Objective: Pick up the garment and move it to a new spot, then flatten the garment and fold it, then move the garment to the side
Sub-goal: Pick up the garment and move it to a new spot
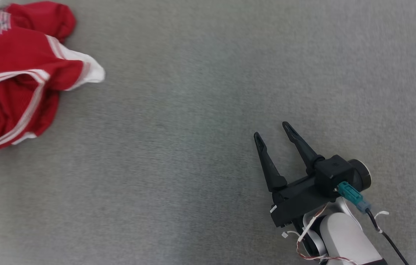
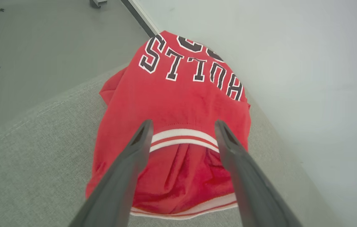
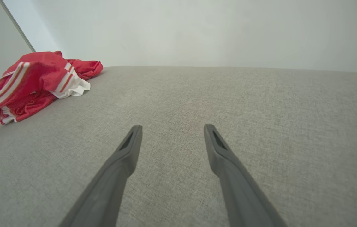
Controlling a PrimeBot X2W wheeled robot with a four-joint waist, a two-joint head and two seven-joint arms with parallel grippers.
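Red jersey cloth with white-striped trim is what you are dealing with. The garment lies crumpled in a heap directly ahead of and beneath your left pincer. That pincer's two fingers stand wide apart and hold nothing, and their tips frame the striped trim band. Whether the tips touch the cloth I cannot tell. Your right pincer is likewise spread open and empty over bare grey worktop, with the garment well off to its left and further forward.

Expect the cloth to be light, limp and soft. It will sag from any single grip, and its layers may slide over one another, so a shallow pinch could take only the top layer. The trim band between your left fingers looks thicker and firmer than the body cloth, so it is probably your best hold; close on it squarely with a fair bite. Nothing here looks fragile. The heap sits near the worktop's edge just beyond the left pincer, so lift rather than drag, lest part of it slip over.
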